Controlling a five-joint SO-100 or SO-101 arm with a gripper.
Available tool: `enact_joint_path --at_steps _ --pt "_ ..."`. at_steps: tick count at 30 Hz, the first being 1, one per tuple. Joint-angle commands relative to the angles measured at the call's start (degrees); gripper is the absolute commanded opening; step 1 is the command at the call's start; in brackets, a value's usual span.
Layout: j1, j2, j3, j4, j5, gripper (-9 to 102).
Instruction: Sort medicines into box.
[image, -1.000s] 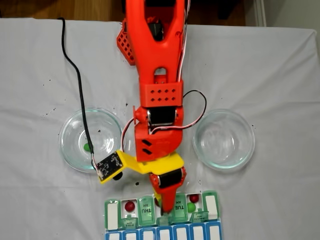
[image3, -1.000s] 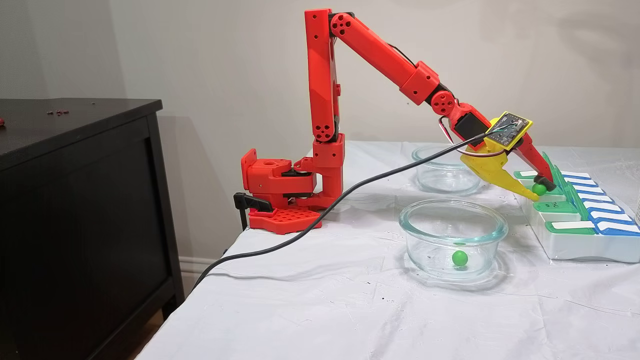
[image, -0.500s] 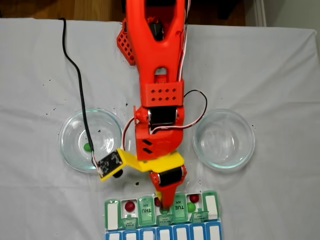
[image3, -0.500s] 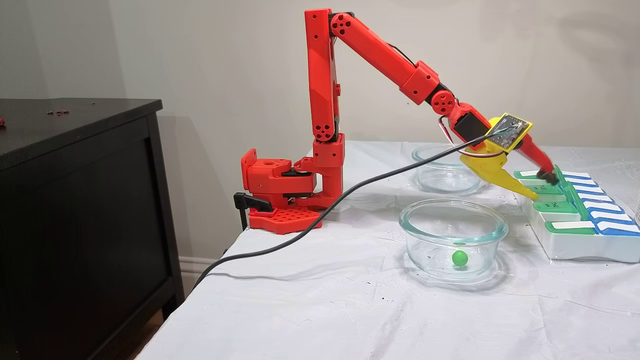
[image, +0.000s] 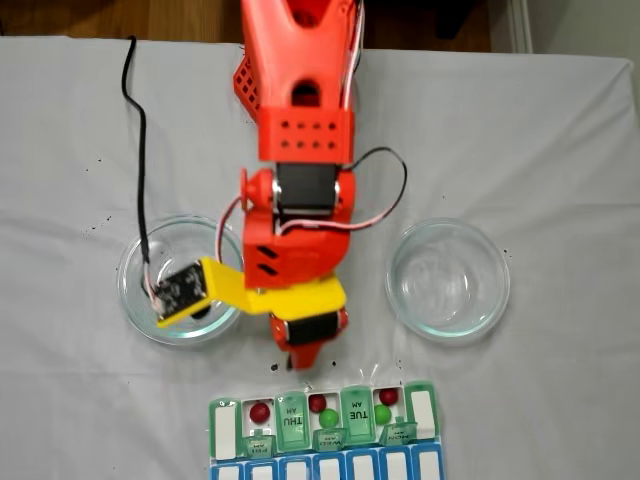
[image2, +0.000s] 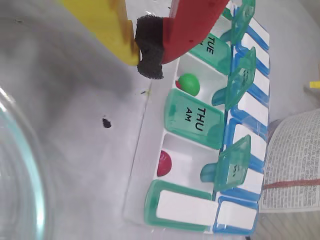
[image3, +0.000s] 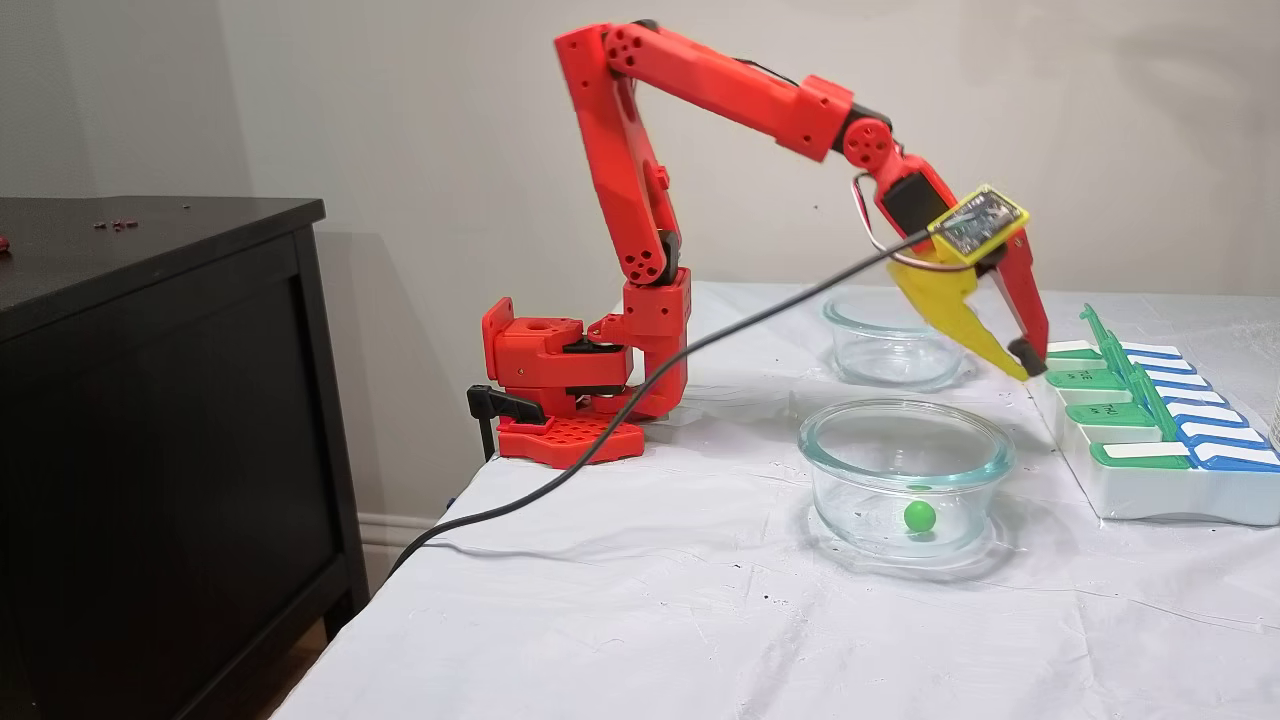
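Note:
The box (image: 213, 440) lies at the bottom edge of the overhead fixed view, several green lids flipped open. Its open compartments hold dark red medicines (image: 260, 411) and green ones (image: 328, 417). The wrist view shows a green ball (image2: 189, 83) between the TUE and THU lids and a red ball (image2: 164, 164) one compartment further. One more green ball (image3: 919, 515) rests in the near glass dish (image3: 905, 462). My gripper (image: 300, 366) hovers just short of the box's edge (image3: 1150, 490), above the cloth. Its yellow and red fingers meet at the black pads (image2: 149, 47), shut on nothing.
Two round glass dishes flank the arm, the left one (image: 130, 290) partly under the wrist camera, the right one (image: 448, 280) empty. A black cable (image3: 640, 400) trails across the white cloth to the table's left edge. A dark cabinet (image3: 150, 400) stands beside the table. Printed paper (image2: 290, 160) lies beyond the box.
The green ball held a second ago now lies in the box. The gripper opened, then rose and drew back from the box toward the base, and its fingers have shut again.

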Motion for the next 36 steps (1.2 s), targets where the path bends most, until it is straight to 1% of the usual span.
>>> enact_joint_path --at_steps 1,5,14,16,20,22,24,27,36 --pt "4.66 8.79 -8.96 9.58 -4.31 0" --pt "11.34 9.49 -11.51 15.82 -11.25 0" --pt "20.65 10.20 -8.17 19.16 -21.36 0" --pt "21.36 9.40 -7.82 20.65 -25.05 0" --pt "21.88 8.61 -6.33 19.86 -28.83 1" --pt "22.50 6.24 -7.03 20.13 -29.36 9" --pt "23.12 2.99 -8.79 20.92 -29.27 13" --pt "23.55 -0.26 -10.11 20.57 -29.27 16" --pt "24.79 -7.47 -12.30 19.95 -31.90 20"
